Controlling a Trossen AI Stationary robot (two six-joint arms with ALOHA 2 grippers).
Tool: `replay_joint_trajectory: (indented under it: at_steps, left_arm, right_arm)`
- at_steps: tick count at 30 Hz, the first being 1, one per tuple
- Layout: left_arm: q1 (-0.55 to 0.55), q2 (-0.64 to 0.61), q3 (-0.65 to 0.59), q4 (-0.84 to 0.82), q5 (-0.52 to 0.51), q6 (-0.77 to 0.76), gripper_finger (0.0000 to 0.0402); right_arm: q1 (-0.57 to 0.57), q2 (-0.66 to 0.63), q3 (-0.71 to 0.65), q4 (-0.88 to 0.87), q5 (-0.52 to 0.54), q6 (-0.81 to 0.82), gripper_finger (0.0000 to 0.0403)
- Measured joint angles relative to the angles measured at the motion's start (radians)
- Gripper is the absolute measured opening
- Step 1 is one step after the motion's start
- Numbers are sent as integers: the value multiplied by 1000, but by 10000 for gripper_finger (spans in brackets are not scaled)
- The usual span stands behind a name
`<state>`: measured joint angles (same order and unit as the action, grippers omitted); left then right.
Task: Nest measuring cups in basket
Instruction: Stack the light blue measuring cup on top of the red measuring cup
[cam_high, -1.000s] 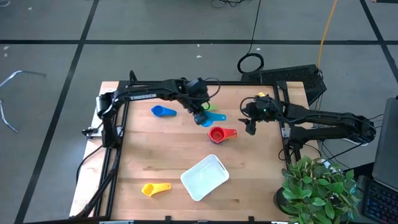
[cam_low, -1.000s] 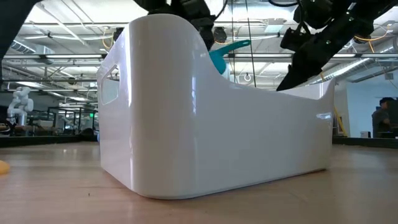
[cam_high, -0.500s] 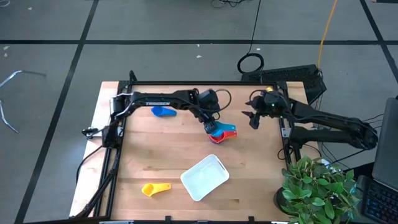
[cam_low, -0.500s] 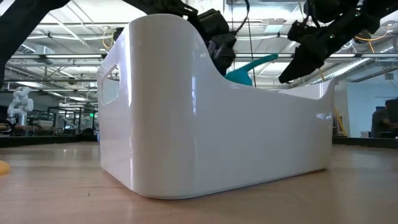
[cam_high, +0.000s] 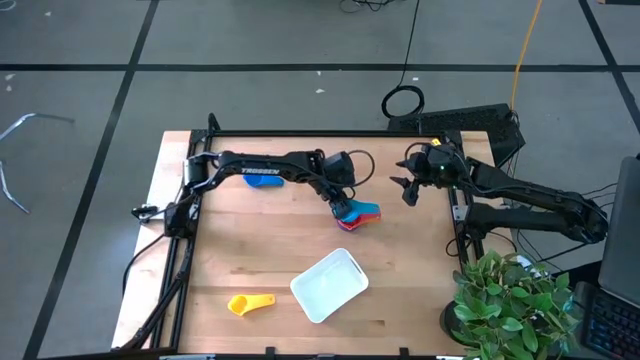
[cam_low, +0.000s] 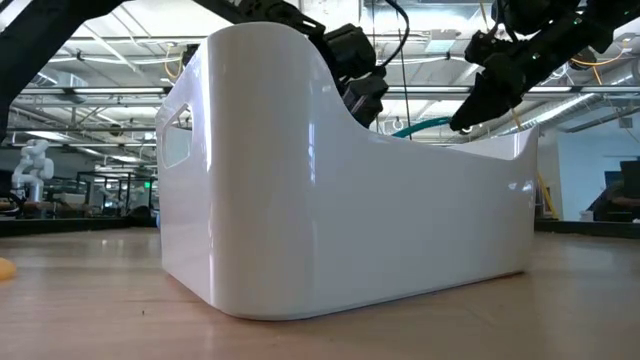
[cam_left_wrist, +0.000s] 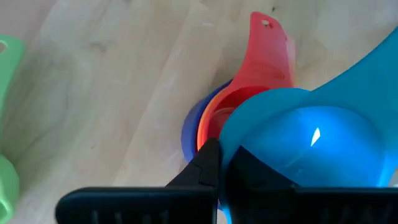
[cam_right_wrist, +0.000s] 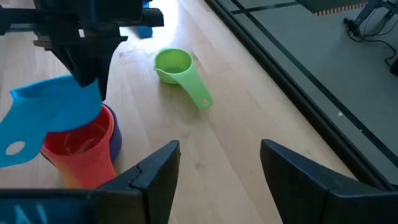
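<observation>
On the wooden counter (cam_high: 240, 255), seen from above and read left to right: a yellow measuring cup (cam_high: 250, 303) lies near the front left, well apart from the white basket (cam_high: 328, 285), which holds no cup that can be seen. A blue cup (cam_high: 262, 180) waits near the back, partly under the left arm. At centre, the left gripper (cam_high: 343, 203), clamped shut on the rim of a light-blue measuring cup (cam_left_wrist: 311, 134), has come down over the past second and now holds that cup directly above the red cup (cam_left_wrist: 264, 59), itself seated in a stack with orange and dark blue rims showing beneath. The low view shows the light-blue handle (cam_low: 425, 126) dropped almost level with the basket wall. The cup looks about to seat in the stack. A green cup (cam_right_wrist: 180, 74) lies loose just beyond. At right, the right gripper (cam_high: 405, 190) hovers near the counter's back right, fingers apart and empty. The nested stack remains outside the basket.
</observation>
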<state>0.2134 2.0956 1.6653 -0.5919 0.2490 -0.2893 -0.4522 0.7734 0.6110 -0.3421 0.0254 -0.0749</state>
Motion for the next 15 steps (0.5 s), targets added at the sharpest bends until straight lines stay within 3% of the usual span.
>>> replay_joint_trajectory:
  at_steps: [15]
  left_arm:
    - [-6,26,0,-91,-31,18,5]
  right_arm:
    - [0,0,0,0,0,0,215]
